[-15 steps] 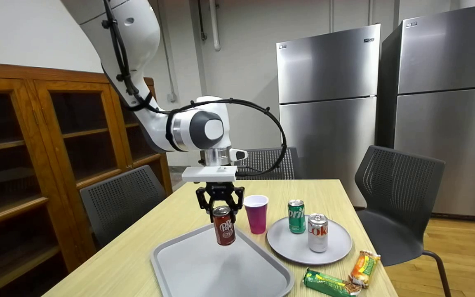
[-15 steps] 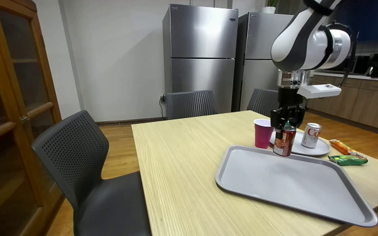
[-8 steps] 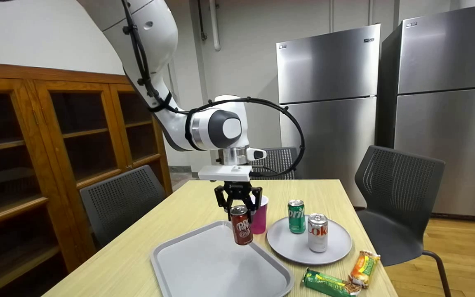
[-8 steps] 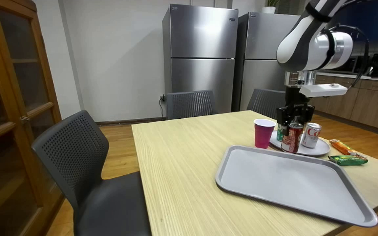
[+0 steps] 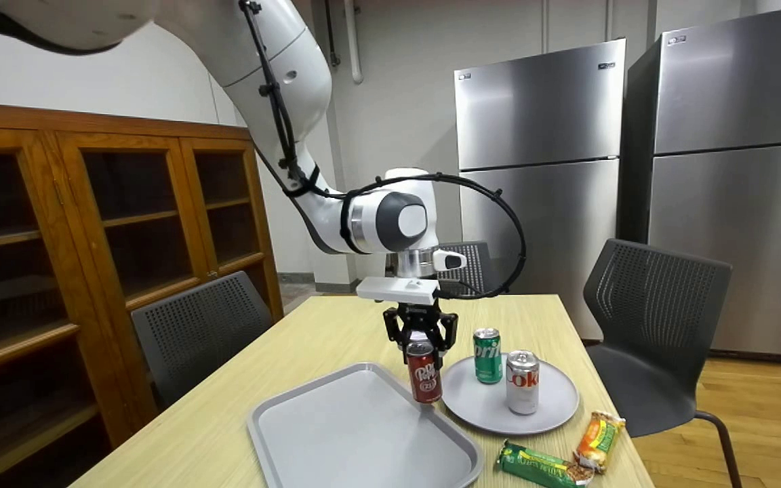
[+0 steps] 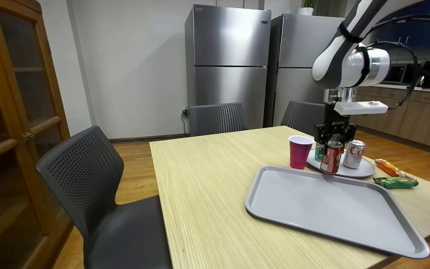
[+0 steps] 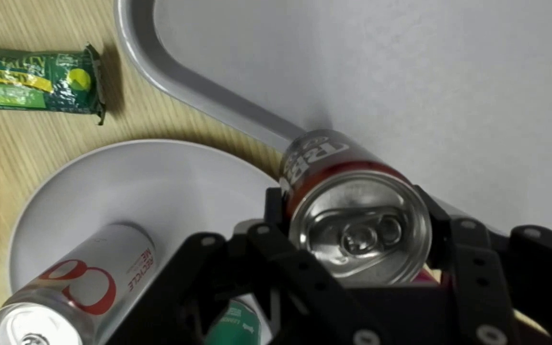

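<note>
Your gripper (image 5: 423,354) has hold of the red can (image 5: 425,381), the two fingers (image 7: 274,208) set against opposite sides of its upper part, only as far apart as the can is wide. You have the can directly below the hand, a little right of centre in the lower half of an exterior view. Its long axis is close to upright and nearly in line with the gripper, with a slight lean.

What counts most for you is where its base sits: in the wrist view it lies over the edge of the tray (image 7: 400,72), which fills the upper right, while the plate (image 7: 175,177) is just beside it, toward the lower left. Whether the base clears the tray's rim or touches it, these views do not let you tell. On the plate, to the right of your can in an exterior view, stand the green can (image 5: 487,359) and the silver can (image 5: 523,385); the cup (image 6: 300,153) is behind your can, almost wholly hidden.

Your arm (image 5: 289,78) reaches in from the upper left, slants down toward the middle of the frame, and points the hand straight down.
</note>
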Controlling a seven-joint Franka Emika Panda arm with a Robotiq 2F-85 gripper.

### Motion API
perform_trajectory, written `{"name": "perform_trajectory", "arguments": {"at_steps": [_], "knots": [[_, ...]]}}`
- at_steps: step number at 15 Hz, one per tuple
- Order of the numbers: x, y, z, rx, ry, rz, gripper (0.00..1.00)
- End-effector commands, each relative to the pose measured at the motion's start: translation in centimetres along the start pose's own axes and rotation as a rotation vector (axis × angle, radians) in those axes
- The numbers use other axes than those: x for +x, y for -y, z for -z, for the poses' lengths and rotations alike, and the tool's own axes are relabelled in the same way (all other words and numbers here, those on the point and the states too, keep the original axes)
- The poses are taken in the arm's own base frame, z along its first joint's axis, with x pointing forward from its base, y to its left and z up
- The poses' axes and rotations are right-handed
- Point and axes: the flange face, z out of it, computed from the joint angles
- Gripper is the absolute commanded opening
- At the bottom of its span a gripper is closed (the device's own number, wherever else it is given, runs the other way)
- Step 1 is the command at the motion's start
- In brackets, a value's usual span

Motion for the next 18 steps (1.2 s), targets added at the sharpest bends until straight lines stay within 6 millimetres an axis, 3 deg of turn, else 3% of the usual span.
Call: {"name": "perform_trajectory", "arguments": {"at_steps": [1, 11, 18], "knots": [[2.5, -1.4, 0.2, 0.020, 0.019, -0.071, 0.38], [5.6, -6.0, 0.3, 0.054, 0.041, -0.166, 0.38], [7.0, -7.5, -0.6, 0.063, 0.036, -0.196, 0.38]]}}
